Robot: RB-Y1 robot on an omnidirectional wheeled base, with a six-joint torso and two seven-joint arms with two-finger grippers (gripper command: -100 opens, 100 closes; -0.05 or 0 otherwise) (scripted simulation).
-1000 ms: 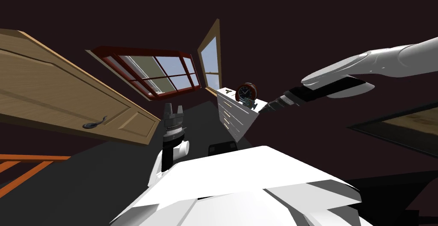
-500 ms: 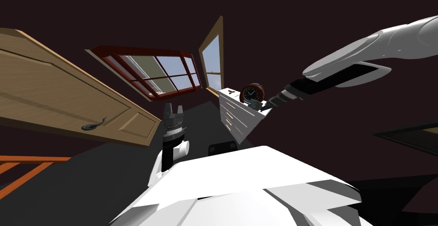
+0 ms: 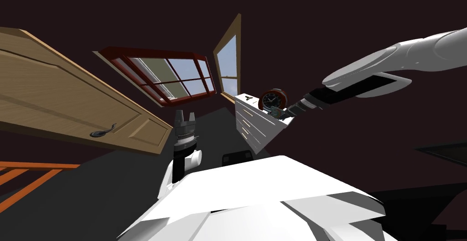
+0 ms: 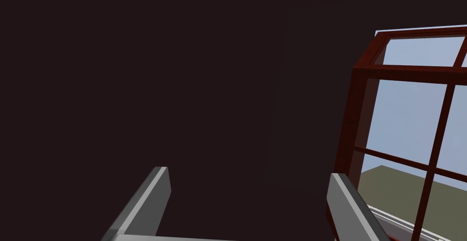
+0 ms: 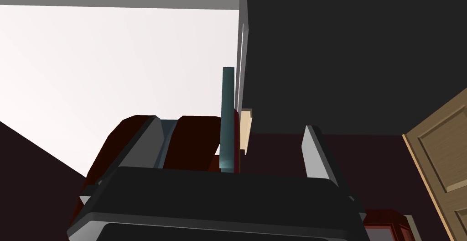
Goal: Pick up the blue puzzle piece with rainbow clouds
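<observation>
**Right gripper straddling the puzzle piece, ahead of closure**

The right gripper [image 5: 232,125] is reaching in beside the round dark-red clock with a black face [image 3: 272,100], which is standing on the flat top of a white chest of drawers [image 3: 255,125]. The thin teal-blue puzzle piece [image 5: 227,110] is standing edge-on just beside the clock. It is lying between the two spread fingers, and neither blade appears to be pressing on it. The grasp is therefore judged to be lined up but not yet made. The next move is calling for the blades to close squarely on the piece's flat faces, followed by a lift straight away from the clock so that the clock is not knocked. The left gripper [image 4: 248,174] is idling well apart from the clock, its fingers parted and holding nothing.

The broad face of the piece is showing only very small, so its printed pattern cannot be checked. One right finger is covering part of the clock. Whether the piece is touching the clock cannot be told.
</observation>
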